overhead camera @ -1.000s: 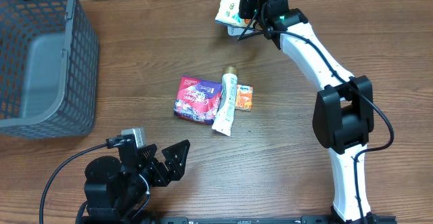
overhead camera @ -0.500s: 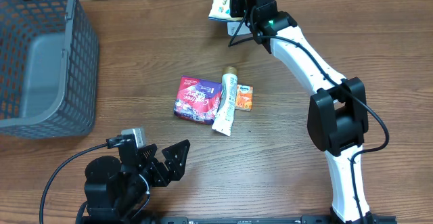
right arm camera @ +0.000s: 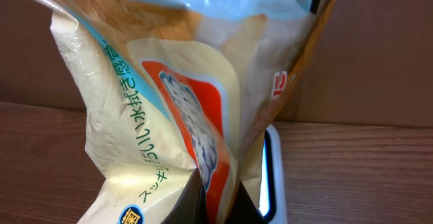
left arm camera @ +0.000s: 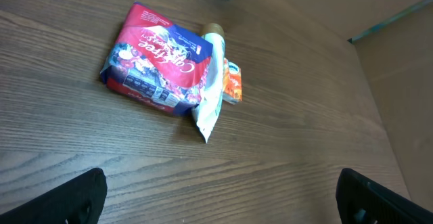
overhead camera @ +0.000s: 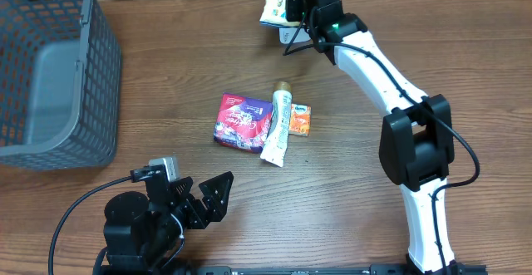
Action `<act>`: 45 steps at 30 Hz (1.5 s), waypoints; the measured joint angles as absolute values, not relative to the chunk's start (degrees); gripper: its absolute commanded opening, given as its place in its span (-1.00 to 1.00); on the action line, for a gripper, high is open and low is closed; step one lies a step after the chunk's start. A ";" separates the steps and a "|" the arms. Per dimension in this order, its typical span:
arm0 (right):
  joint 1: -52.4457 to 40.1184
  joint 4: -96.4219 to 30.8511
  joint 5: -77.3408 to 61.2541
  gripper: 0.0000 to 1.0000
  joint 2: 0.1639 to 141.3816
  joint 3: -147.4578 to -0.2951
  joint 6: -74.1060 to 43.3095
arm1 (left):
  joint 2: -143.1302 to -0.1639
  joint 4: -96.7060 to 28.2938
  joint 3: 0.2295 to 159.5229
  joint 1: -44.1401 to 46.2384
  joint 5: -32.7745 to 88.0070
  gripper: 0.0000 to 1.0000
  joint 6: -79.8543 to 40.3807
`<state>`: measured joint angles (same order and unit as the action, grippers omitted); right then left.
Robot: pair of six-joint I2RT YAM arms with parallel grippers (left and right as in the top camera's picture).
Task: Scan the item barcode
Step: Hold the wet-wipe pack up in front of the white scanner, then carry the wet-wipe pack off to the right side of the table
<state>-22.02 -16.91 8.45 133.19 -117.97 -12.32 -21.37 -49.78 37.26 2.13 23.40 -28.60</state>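
Cream wipes bag (overhead camera: 273, 6) at table (overhead camera: 166, 76) edge

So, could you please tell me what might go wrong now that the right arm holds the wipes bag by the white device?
1. The right gripper pinches only a thin fold of the wipes bag, so the slick film could slip out.
2. The bag is crumpled and glossy, and no barcode shows here; the white device behind it may fail to read it.
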 measured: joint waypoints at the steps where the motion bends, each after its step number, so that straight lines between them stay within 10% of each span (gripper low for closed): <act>1: -21.21 -17.82 8.36 -0.93 132.60 -117.97 -12.93 | -21.37 -49.78 37.26 2.13 23.40 0.99 -28.62; 17: 19.07 -55.09 12.29 -0.93 120.51 -118.39 -20.95 | -21.37 -49.78 37.26 2.13 23.40 0.99 -28.60; 27: 40.40 -57.17 15.00 -0.91 121.99 -116.62 -20.97 | -21.37 -49.78 37.26 2.13 23.40 0.99 -28.62; 35: 45.91 -57.01 9.21 -0.61 130.41 -115.31 -21.19 | -21.37 -49.78 37.26 2.13 23.40 0.99 -28.62; 36: 45.76 -57.04 8.80 -0.12 131.15 -115.22 -21.28 | -21.37 -49.78 37.26 2.13 23.40 1.00 -28.62; 38: 45.65 -56.93 7.35 0.18 131.92 -115.11 -21.34 | -21.37 -49.78 37.26 2.13 23.40 0.99 -28.62; 45: 45.60 -60.45 -3.38 -0.49 131.96 -119.46 -21.15 | -21.37 -49.78 37.26 2.13 23.40 1.00 -28.62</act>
